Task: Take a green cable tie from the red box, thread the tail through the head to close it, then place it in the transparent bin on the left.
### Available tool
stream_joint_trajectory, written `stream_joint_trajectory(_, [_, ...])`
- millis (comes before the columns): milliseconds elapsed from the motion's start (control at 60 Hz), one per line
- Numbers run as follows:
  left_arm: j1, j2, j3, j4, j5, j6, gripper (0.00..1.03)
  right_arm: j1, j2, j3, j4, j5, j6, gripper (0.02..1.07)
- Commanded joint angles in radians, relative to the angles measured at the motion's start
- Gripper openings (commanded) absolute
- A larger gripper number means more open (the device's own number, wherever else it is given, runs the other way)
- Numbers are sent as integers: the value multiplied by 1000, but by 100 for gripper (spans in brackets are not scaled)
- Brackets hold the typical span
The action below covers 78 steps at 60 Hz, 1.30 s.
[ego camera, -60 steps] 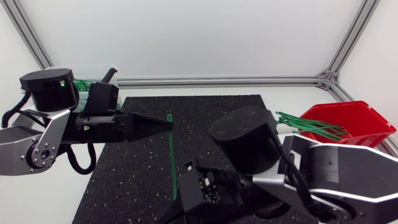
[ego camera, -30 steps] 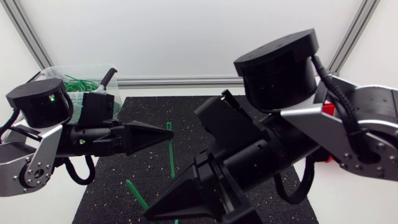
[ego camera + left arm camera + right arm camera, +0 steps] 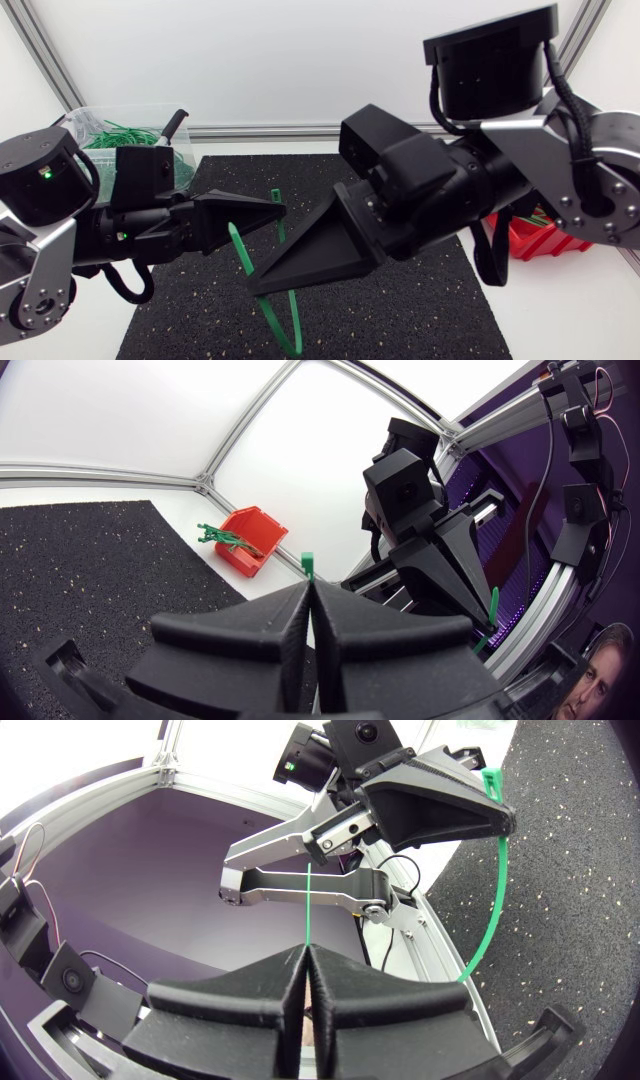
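One green cable tie (image 3: 238, 245) hangs in a bent loop above the black mat (image 3: 400, 320), held at both ends. My left gripper (image 3: 278, 208) is shut on its head end, which pokes out past the fingertips (image 3: 307, 563). My right gripper (image 3: 256, 288) reaches past the middle and is shut on the tail; the thin tail (image 3: 309, 910) sticks straight out from its tips. In the right wrist view the left gripper (image 3: 495, 815) is ahead, with the tie (image 3: 495, 890) curving down from it. The red box (image 3: 250, 542) holds more green ties. The transparent bin (image 3: 120, 130) is at the back left.
In the head view, my right arm hides most of the red box (image 3: 530, 235) at the table's right side. The transparent bin holds several green ties (image 3: 112, 133). Pale table surface surrounds the mat.
My right arm has swung up, lifting the tail higher and bending the formerly straight tie into a loop. The left gripper has stayed roughly in place, holding the head.
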Motion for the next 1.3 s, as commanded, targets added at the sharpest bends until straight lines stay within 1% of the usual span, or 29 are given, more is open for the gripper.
stream_joint_trajectory(0, [-32,-36,-17,19,-17,-53,4,-8,-24,48,-3,-12,92,8])
stream_joint_trajectory(150, [-84,-91,-8,19,-50,-87,4,-19,-58,88,-10,-21,183,8])
stream_joint_trajectory(250, [-113,-134,1,19,-95,-107,4,-20,-80,101,-14,-23,235,8])
stream_joint_trajectory(450, [-160,-183,10,13,-173,-125,4,-37,-90,124,-75,-32,247,8])
stream_joint_trajectory(567, [-177,-203,10,10,-204,-130,4,-48,-90,136,-110,-35,250,8])
stream_joint_trajectory(700, [-191,-226,9,4,-228,-133,4,-66,-81,140,-158,-37,255,8])
stream_joint_trajectory(933, [-208,-240,12,-2,-244,-133,4,-92,-72,140,-191,-37,255,8])
stream_joint_trajectory(1283, [-206,-238,17,-5,-257,-133,4,-108,-18,127,-185,-37,253,8])
